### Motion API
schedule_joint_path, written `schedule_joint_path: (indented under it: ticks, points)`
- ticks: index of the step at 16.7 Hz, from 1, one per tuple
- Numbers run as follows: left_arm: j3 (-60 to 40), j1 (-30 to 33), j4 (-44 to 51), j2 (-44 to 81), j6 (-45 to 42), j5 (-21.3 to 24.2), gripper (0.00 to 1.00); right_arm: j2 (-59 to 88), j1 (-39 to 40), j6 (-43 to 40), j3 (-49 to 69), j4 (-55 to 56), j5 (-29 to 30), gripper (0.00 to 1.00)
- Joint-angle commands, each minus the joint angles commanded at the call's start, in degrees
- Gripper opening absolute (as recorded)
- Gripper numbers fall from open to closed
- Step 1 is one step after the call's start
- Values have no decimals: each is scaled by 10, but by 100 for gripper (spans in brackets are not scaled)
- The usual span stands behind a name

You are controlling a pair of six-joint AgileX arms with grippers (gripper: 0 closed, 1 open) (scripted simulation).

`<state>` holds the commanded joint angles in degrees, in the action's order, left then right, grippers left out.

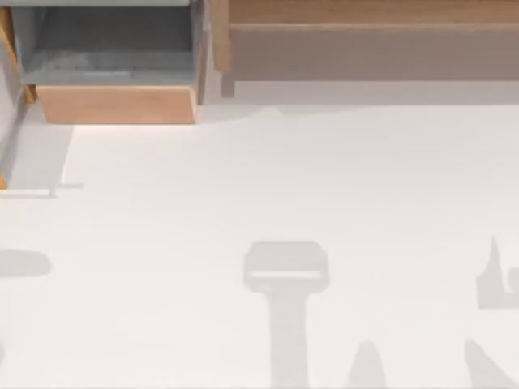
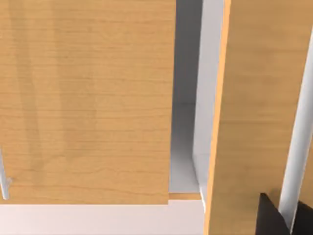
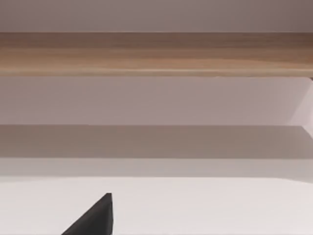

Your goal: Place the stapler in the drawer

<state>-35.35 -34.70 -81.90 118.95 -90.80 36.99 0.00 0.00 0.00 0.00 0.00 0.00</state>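
Observation:
The drawer (image 1: 115, 104) stands pulled open at the table's far left, its tan front panel facing the table and its grey floor bare as far as I see it. The stapler is out of view. A black part of my left gripper (image 2: 272, 218) sits close against light wooden panels with a pale grey gap between them. A black tip of my right gripper (image 3: 96, 218) hangs over the white table, facing the brown cabinet's long front.
The wide brown wooden cabinet (image 1: 365, 40) runs along the far edge to the right of the drawer. The white table (image 1: 243, 186) carries soft grey arm shadows at its lower middle and lower right.

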Motion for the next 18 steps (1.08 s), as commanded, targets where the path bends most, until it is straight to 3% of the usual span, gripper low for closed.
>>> schedule_joint_path:
  ticks: [5, 11, 18]
  points:
    - [-63, 35, 36, 25, 2, -34, 0, 0, 0, 0, 0, 0, 0, 100]
    - [-73, 39, 45, 32, 2, -38, 0, 0, 0, 0, 0, 0, 0, 100]
    - [-188, 79, 106, 82, 5, -80, 0, 0, 0, 0, 0, 0, 0, 100]
